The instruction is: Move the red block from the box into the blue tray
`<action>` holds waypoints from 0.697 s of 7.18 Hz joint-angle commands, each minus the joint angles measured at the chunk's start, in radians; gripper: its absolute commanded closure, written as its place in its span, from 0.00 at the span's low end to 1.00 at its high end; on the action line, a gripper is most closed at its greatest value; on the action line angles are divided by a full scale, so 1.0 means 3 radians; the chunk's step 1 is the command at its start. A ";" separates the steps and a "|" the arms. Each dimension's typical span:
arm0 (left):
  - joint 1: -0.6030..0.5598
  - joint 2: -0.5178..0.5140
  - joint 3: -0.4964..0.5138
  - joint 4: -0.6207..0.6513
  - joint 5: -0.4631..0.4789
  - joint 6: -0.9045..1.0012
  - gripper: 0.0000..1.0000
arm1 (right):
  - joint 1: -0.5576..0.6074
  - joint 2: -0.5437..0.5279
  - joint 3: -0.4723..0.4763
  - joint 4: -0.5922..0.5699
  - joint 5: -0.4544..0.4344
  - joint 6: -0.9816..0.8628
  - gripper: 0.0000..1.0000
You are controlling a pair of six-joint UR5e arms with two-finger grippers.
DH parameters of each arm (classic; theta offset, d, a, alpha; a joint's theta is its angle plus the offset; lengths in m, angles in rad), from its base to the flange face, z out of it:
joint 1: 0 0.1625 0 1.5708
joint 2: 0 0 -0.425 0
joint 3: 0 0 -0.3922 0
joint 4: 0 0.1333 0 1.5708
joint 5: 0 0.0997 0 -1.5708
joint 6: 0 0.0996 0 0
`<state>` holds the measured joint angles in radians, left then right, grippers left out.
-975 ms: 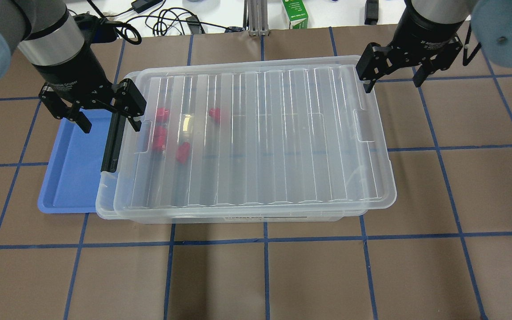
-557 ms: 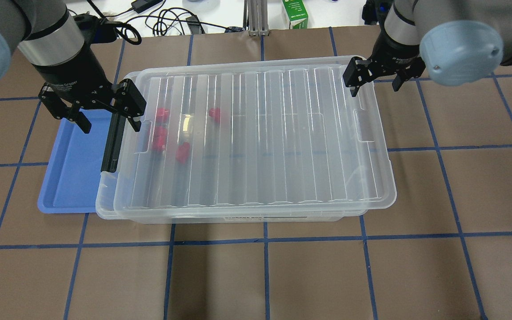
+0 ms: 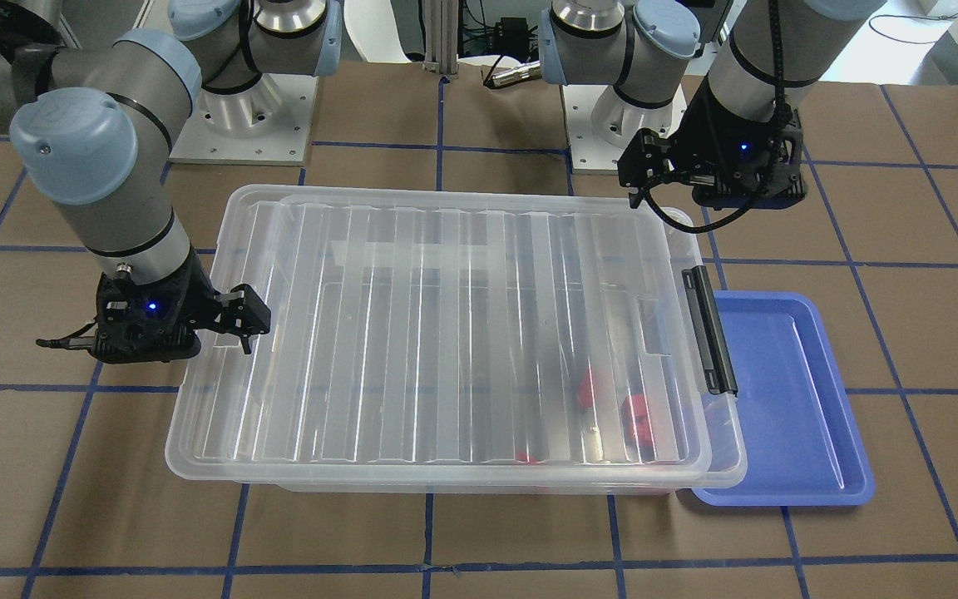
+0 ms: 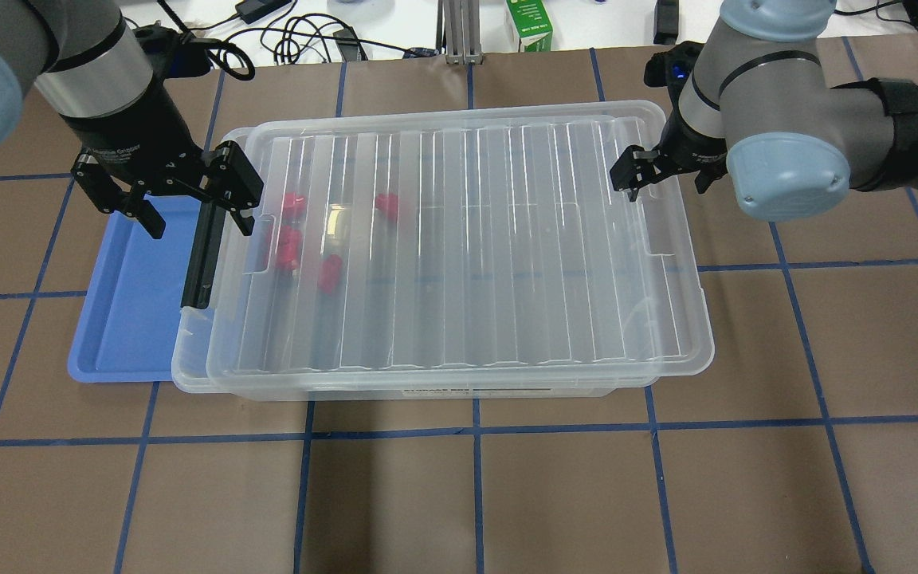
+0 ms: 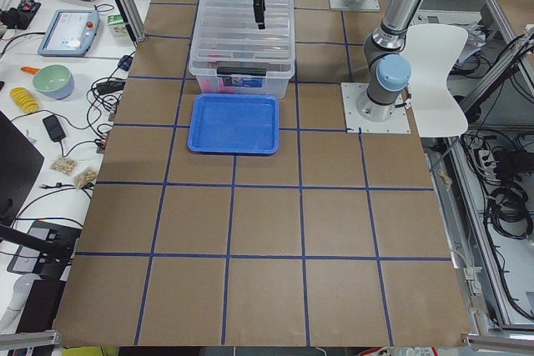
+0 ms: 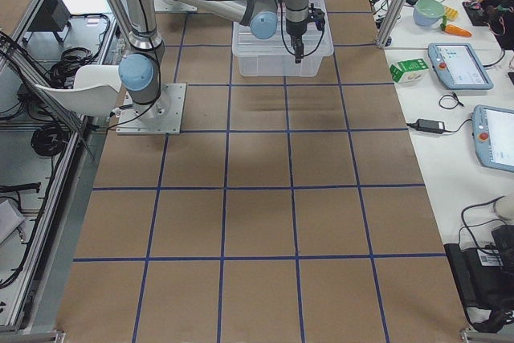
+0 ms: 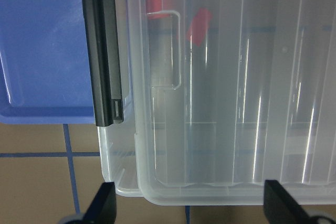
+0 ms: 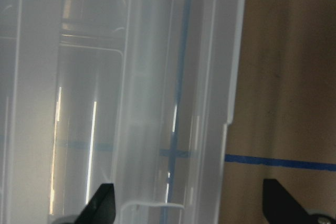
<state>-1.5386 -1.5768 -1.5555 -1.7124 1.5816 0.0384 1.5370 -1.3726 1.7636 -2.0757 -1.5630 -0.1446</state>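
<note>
We see the box [image 4: 459,375] lying toward the table's edge opposite the robot. Its ribbed lid [image 4: 467,239] is on, shifted a little toward the robot's right, so the box's own rim shows bare at the latch end. The black latch bar [image 4: 202,255] runs along that short end, on the robot's left.

The blue tray [image 4: 128,303] lies flat on the table just beside that end. One long side of it is tucked under the box's overhanging rim.

Four red pieces [image 4: 288,247] show blurred through the lid. All are inside the box, at the latch end and toward the side away from the robot. Through the ribbed plastic we cannot tell which of them is the red block.

The left gripper [image 4: 198,229] hangs over the latch end with its fingers spread wide. One fingertip is above the tray and the other above the lid's edge, and it holds nothing.

The right gripper [image 4: 666,191] is over the opposite short end, near the middle of that end. Its fingers are also wide apart and straddle the lid's rim with nothing between them. From the pictures we cannot tell whether they touch the lid.
</note>
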 commanded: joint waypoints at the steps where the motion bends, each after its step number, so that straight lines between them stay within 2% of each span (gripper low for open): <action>1: 0.0000 0.0000 0.0000 -0.0003 0.0000 0.0000 0.00 | -0.0091 -0.0021 -0.0003 -0.0010 -0.0001 -0.0187 0.00; 5: 0.0046 -0.0031 -0.0005 0.0022 -0.0005 0.0005 0.00 | -0.0280 -0.0042 -0.0004 0.0026 0.0015 -0.0443 0.01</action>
<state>-1.5325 -1.5842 -1.5569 -1.7072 1.5792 0.0393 1.4760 -1.3844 1.7581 -2.0707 -1.5608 -0.2496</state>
